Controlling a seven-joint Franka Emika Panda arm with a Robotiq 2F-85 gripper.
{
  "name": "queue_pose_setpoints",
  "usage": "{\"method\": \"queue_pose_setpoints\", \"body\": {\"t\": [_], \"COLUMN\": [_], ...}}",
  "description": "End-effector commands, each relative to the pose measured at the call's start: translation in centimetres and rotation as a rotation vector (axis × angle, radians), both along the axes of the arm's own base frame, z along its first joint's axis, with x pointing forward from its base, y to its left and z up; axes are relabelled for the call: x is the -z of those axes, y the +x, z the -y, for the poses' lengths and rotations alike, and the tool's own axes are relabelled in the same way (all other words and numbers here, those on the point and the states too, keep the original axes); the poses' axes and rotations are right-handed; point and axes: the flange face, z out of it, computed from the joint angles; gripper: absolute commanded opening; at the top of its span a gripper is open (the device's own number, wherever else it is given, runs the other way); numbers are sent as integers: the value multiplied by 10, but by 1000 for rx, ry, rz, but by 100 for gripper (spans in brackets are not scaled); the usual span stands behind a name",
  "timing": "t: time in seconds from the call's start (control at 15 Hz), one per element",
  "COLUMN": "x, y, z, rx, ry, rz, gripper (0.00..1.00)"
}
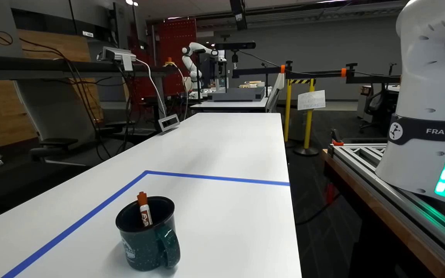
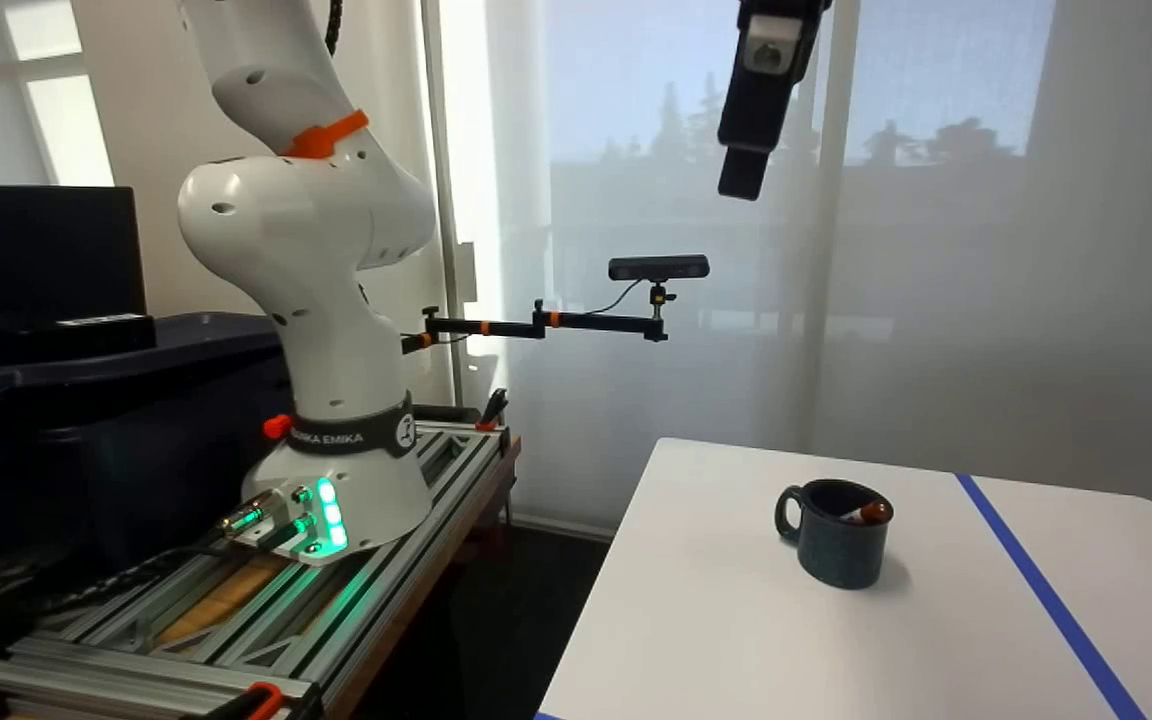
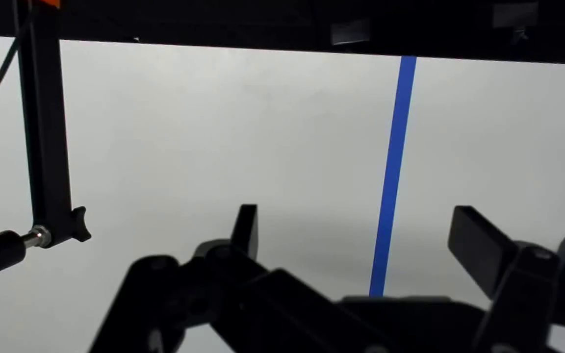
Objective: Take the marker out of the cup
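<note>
The dark teal-green cup stands upright on the white table in both exterior views, and also shows here. Its handle sticks out at the side. The marker leans inside the cup with its orange-red cap end above the rim; its lower part is hidden in the cup. In an exterior view its cap end shows at the rim. My gripper is open with nothing between its fingers in the wrist view. In an exterior view the gripper hangs high above the table, well above the cup. I cannot make out the cup or marker in the wrist view.
Blue tape marks lines on the white table. A camera on a black arm reaches out beside the robot base; a black bar shows at the left of the wrist view. A small grey box sits at the table edge.
</note>
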Motion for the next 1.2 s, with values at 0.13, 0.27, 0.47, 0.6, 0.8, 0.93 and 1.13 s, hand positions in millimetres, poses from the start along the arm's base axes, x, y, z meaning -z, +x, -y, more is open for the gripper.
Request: {"method": "queue_pose_setpoints", "body": {"t": [0.13, 0.27, 0.47, 0.6, 0.8, 0.93, 1.13], "x": [24, 43, 79, 102, 137, 158, 184], "y": [27, 44, 72, 89, 111, 122, 138], "z": [-13, -24, -38, -47, -62, -72, -91], "rx": [-6, -2, 41, 84, 154, 201, 264], "ry": [94, 159, 274, 363, 486, 547, 624], "rz": [-13, -9, -16, -25, -42, -53, -66], "gripper": [100, 100, 100, 100, 100, 100, 100]}}
